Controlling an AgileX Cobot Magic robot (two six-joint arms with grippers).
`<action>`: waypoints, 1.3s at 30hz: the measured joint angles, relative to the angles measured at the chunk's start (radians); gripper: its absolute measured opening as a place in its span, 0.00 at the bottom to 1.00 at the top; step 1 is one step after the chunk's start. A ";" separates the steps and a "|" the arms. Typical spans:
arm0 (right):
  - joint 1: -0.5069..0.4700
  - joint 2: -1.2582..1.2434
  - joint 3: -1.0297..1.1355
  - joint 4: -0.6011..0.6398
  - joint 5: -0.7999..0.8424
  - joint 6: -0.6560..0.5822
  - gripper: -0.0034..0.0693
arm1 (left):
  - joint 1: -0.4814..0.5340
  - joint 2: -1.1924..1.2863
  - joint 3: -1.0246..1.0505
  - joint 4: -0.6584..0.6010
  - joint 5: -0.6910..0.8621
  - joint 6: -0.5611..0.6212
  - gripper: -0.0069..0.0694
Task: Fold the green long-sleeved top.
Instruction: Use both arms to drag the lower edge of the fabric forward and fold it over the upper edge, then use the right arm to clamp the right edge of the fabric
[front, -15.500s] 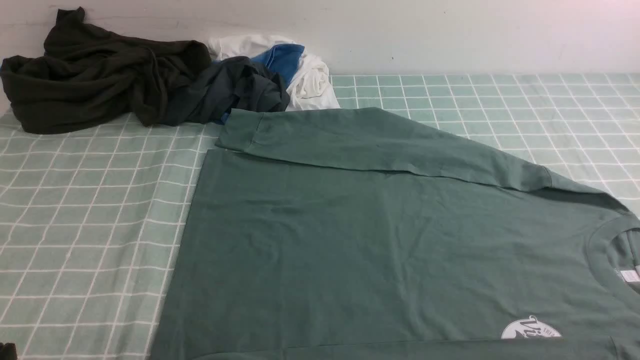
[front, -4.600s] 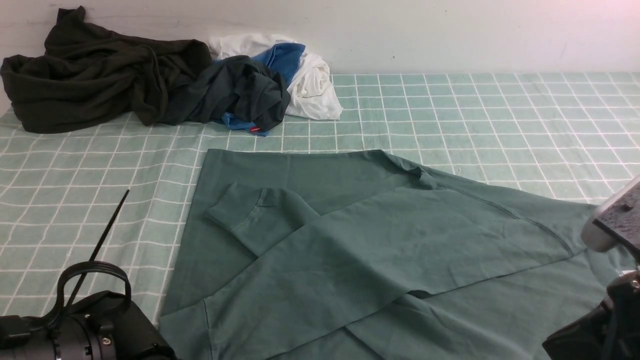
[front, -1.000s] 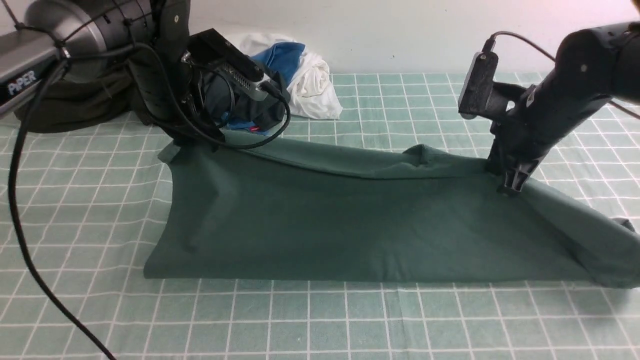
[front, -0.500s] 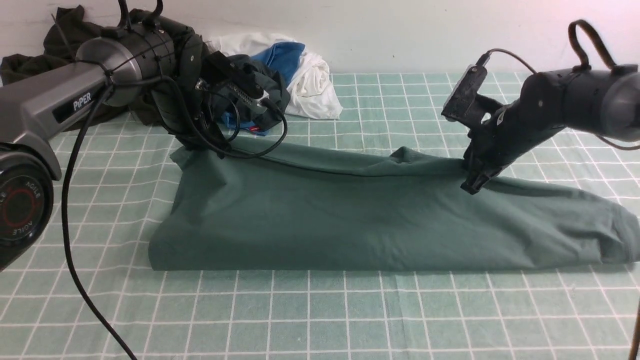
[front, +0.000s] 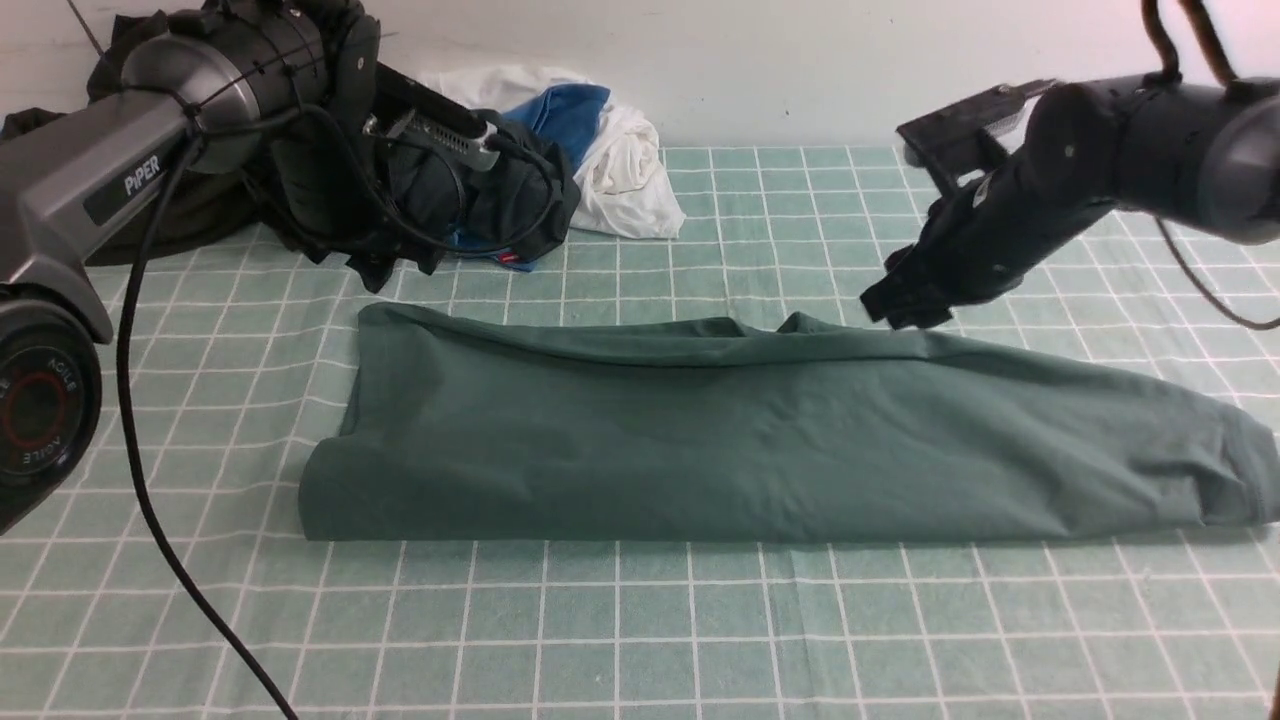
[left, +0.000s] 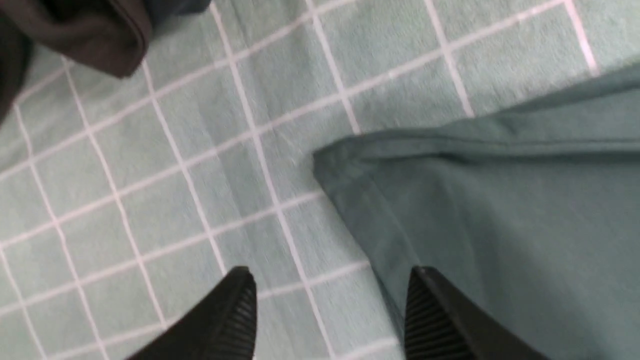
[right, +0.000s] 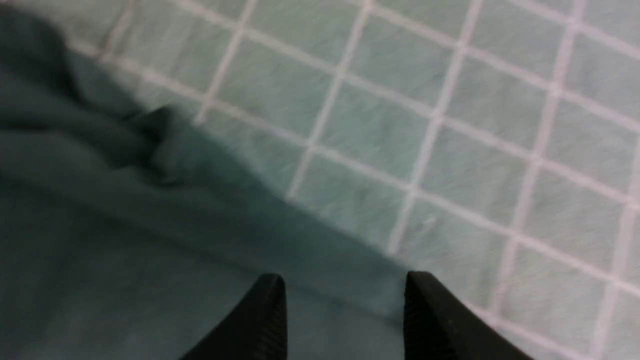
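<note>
The dusty sage-green long-sleeved jersey top (front: 760, 440) lies folded into a long flat band on the pale green white-gridded cloth (front: 640, 640), with a doubled ridge along its far edge. My left gripper (left: 330, 285) hangs over the top's far left corner, ribbed black fingers (left: 235, 310) spread with nothing between them. My right gripper (right: 345, 292) hangs over the top's far edge toward its right end, likewise spread and empty. A heap of dark, blue and white garments (front: 600, 170) lies beyond the top's far left corner, apart from it.
</note>
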 joint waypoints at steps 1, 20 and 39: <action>0.020 0.011 0.000 0.039 0.020 -0.034 0.45 | -0.009 0.000 -0.011 -0.010 0.034 0.001 0.59; -0.126 0.157 -0.189 0.122 -0.191 0.149 0.37 | -0.060 -0.124 -0.016 -0.167 0.128 0.088 0.09; -0.169 -0.075 -0.286 0.063 0.441 -0.038 0.37 | -0.122 -0.199 0.702 -0.116 -0.024 0.012 0.09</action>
